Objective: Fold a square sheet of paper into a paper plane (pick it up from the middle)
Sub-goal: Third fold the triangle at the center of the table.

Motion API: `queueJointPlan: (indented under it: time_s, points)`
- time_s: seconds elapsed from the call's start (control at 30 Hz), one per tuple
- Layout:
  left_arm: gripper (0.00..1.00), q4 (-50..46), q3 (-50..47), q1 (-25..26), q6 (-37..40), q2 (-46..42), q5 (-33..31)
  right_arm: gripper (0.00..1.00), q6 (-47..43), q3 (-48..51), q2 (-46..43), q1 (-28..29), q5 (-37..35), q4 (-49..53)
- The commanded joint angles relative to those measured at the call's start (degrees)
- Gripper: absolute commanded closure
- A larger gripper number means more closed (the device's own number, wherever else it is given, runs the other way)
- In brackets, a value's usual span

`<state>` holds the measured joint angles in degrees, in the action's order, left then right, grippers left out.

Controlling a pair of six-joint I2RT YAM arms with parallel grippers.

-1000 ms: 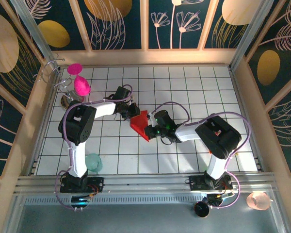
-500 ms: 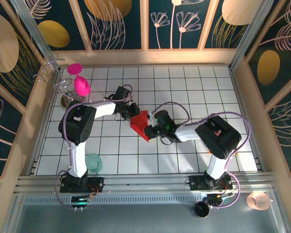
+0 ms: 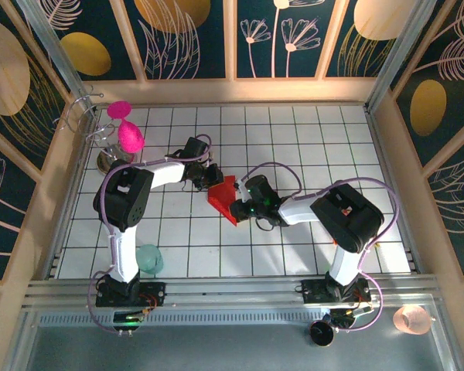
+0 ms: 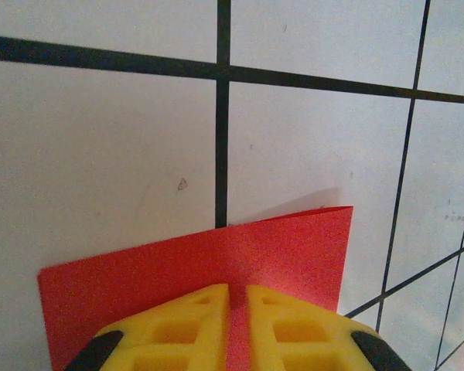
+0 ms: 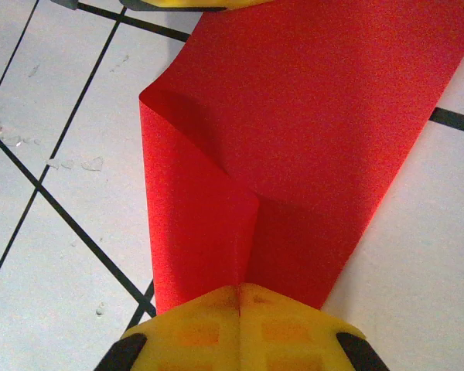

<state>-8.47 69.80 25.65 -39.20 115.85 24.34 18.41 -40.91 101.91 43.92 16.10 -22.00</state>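
The square sheet of paper point(image 3: 225, 199) is bright red and bent between both grippers above the tiled floor, near the middle. My left gripper point(image 3: 213, 178) is slightly open at its far edge; in the left wrist view the paper point(image 4: 209, 263) runs down between the yellow fingertips point(image 4: 187, 325). My right gripper point(image 3: 242, 207) is shut on the near edge. In the right wrist view the paper point(image 5: 309, 116) buckles into a raised fold point(image 5: 197, 224) just ahead of the yellow pads point(image 5: 209, 328). No finished paper plane is in view.
One magenta goblet sits on a wire rack at the back left. A pale green cup point(image 3: 148, 257) lies by the left arm's base. A pink cup point(image 3: 411, 318) and a dark object point(image 3: 322, 332) sit on the front ledge. Wooden walls ring the floor point(image 3: 309, 139).
Only the right gripper keeps its hold on the red sheet. The paper and arms have barely shifted over the last second.
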Motion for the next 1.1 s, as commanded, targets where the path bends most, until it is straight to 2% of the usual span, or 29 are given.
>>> queueJointPlan:
  time_s: [0.0,0.2,0.5,0.63,0.83,1.07]
  points:
    - [0.83,-2.5,-0.8,0.2,-0.9,-4.8,-2.7,1.0,0.5,-1.1,1.3,-0.2,-1.0,2.4]
    - [0.81,3.4,-10.2,0.6,-8.1,-13.9,-2.6,1.0,1.0,-1.4,1.5,-0.2,-1.3,3.1]
    - [0.88,10.9,-22.2,4.0,-18.2,-21.0,-0.1,1.0,1.7,-1.6,1.9,-0.2,-1.3,3.6]
    - [0.88,11.1,-22.9,5.1,-20.1,-21.0,-0.1,1.0,1.7,-1.8,2.1,-0.2,-1.3,3.6]
    - [0.87,8.5,-22.5,6.2,-21.6,-20.2,-5.0,1.0,1.6,-2.2,2.4,-0.1,-1.7,4.0]
    - [0.86,8.3,-21.0,6.8,-22.7,-18.7,-5.8,1.0,1.3,-2.5,2.3,0.0,-2.3,4.5]
